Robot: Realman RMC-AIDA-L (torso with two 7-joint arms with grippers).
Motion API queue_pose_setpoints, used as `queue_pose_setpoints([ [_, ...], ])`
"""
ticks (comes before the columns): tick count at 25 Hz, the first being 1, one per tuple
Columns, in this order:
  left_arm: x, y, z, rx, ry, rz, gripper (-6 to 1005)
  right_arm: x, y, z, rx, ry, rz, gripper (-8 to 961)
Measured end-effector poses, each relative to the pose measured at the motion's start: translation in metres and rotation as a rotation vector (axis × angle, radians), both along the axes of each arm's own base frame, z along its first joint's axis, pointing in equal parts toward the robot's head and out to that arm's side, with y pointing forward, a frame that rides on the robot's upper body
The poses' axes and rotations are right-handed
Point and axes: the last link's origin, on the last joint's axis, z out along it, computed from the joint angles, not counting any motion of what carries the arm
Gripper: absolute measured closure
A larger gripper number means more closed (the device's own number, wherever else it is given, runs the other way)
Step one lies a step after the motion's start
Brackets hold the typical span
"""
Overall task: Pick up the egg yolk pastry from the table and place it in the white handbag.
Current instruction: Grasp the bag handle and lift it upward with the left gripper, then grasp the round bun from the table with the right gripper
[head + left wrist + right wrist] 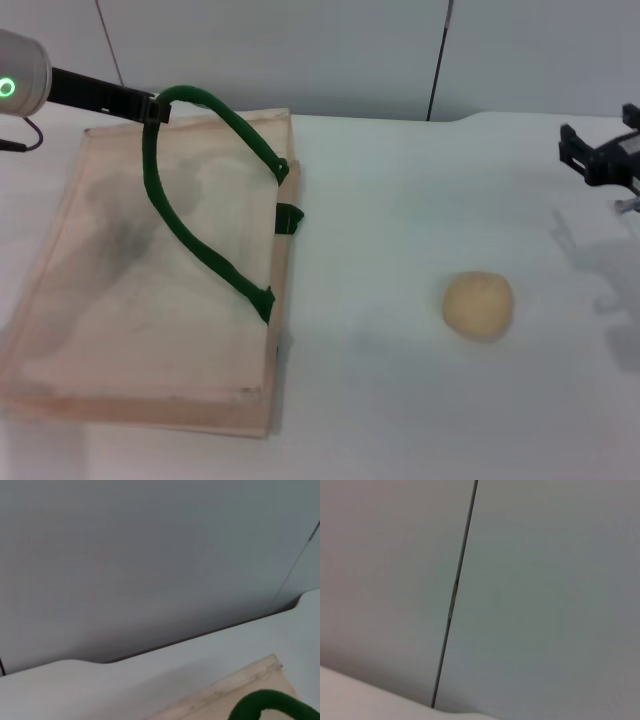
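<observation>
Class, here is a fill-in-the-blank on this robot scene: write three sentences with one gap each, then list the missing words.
1. The left gripper holds up a handle whose colour is ____.
2. The egg yolk pastry rests on the ____, apart from the white handbag.
3. Of the two grippers, the right gripper is the ____ one to the pastry.

Missing words: green; table; nearer

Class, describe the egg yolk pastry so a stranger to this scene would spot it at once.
Start at the white table, with the white handbag lying flat on its left. To the bag's right sits the egg yolk pastry, alone on bare tabletop. It is the only small, round, pale yellow ball there.
</observation>
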Motion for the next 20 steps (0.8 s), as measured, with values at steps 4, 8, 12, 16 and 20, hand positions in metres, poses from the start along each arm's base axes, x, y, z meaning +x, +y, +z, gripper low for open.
queue_pose_setpoints([
  [4,0.002,-0.003,0.004,0.007,-0.004,-0.024,880,-0.02,-0.017,0.004,-0.025,-0.02,-0.018,194],
  [8,0.01,-0.007,0.013,0.019,-0.028,-0.079,880,-0.037,-0.029,-0.001,-0.083,-0.052,-0.046,197],
  [12,0.022,-0.009,0.024,0.046,-0.041,-0.13,880,-0.045,-0.038,-0.013,-0.143,-0.074,-0.07,199],
  [16,0.027,-0.011,0.032,0.068,-0.04,-0.149,880,-0.046,-0.045,-0.02,-0.215,-0.014,-0.081,202],
  [20,0.03,-0.014,0.037,0.077,-0.03,-0.161,880,-0.046,-0.049,-0.024,-0.273,0.009,-0.099,219],
])
